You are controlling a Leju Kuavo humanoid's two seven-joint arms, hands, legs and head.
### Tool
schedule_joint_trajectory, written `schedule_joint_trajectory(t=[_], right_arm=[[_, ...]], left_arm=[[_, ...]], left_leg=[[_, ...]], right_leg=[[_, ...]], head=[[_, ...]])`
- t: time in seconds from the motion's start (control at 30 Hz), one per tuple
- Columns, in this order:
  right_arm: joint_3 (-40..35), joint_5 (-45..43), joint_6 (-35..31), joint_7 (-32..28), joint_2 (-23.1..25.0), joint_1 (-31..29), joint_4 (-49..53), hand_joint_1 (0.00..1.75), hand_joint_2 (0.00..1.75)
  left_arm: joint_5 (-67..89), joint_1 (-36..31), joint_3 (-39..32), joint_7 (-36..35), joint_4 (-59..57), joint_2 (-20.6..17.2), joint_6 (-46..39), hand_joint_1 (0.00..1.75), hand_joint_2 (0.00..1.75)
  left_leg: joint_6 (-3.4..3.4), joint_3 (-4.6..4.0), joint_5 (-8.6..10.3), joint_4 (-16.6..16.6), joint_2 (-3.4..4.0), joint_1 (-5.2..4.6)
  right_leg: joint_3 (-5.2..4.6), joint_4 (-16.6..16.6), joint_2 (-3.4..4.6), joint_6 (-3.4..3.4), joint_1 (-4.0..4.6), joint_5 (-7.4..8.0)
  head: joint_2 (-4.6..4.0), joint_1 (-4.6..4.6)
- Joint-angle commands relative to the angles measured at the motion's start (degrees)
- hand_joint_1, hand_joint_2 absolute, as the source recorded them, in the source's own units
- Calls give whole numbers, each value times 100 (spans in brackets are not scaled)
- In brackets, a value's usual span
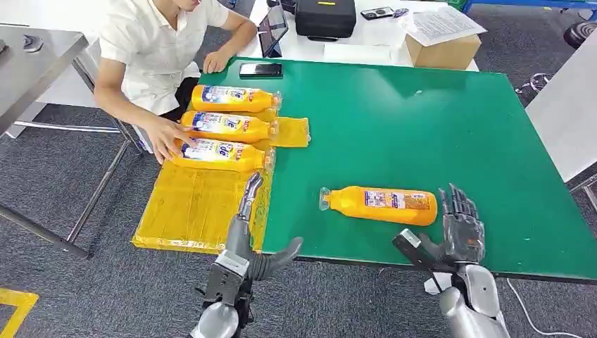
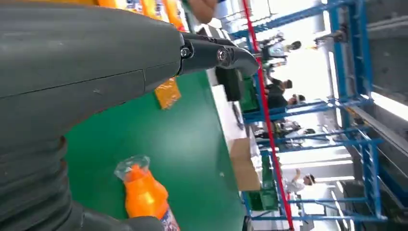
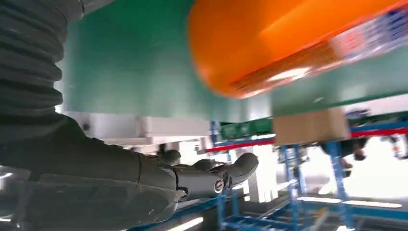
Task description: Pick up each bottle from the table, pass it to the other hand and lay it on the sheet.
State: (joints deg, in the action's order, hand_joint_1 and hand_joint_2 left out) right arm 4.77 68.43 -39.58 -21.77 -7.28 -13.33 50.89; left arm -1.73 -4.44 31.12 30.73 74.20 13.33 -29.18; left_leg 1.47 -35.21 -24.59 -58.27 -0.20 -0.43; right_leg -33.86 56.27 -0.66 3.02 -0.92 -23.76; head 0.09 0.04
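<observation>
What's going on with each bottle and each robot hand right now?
Three bottles: lying on the yellow sheet, a person's hand on the nearest.
Fourth bottle: lying on the green table, untouched.
Left hand: open, empty.
Right hand: open, beside the fourth bottle.

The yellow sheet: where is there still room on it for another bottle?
The near half of the yellow plastic sheet is bare, between the closest orange bottle lying on it and the table's front edge. The far half is crowded: three bottles in a row, with a person's hand on them.
</observation>
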Motion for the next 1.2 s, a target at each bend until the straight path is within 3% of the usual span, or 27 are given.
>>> schedule_joint_trajectory(t=[0.03,0.23,0.63,0.93,1.13,1.17,1.2], right_arm=[[-987,-159,124,14,-26,-1089,-1802,0,175],[-1287,-225,384,-102,100,-1493,-2216,0,175],[-1388,-255,443,-63,114,-1477,-2324,0,175],[-1494,-331,1514,1065,-146,-1654,-2921,0,175],[-1490,-350,1635,1151,-135,-1663,-2937,0,175],[-1530,-312,1748,1262,-153,-1658,-2932,17,175],[-1527,-322,1811,1338,-170,-1625,-2899,150,175]], left_arm=[[-2,-351,333,29,-476,-134,14,0,175],[-43,-464,419,104,-439,-87,14,0,175],[-101,-469,470,91,-471,-106,44,0,175],[-139,-434,547,19,-397,-180,7,0,175],[-129,-437,557,3,-386,-182,6,0,175],[-121,-436,566,-12,-375,-187,10,0,175],[-90,-420,572,-39,-371,-199,-8,0,175]], left_leg=[[-14,31,-9,9,22,7],[-10,18,-7,1,21,5],[-13,29,-7,6,9,7],[-8,32,-3,6,0,4],[-7,56,7,9,-13,10],[-7,60,9,12,-12,11],[-10,65,11,16,-10,12]], right_leg=[[23,-9,25,-15,7,-1],[11,-1,23,-10,4,0],[25,-7,13,-15,7,-4],[27,-7,1,-9,4,-4],[51,-22,-8,-13,9,3],[59,-26,-7,-15,11,5],[62,-30,-4,-18,11,8]], head=[[0,0],[0,0],[0,0],[0,0],[0,2],[0,2],[0,2]])
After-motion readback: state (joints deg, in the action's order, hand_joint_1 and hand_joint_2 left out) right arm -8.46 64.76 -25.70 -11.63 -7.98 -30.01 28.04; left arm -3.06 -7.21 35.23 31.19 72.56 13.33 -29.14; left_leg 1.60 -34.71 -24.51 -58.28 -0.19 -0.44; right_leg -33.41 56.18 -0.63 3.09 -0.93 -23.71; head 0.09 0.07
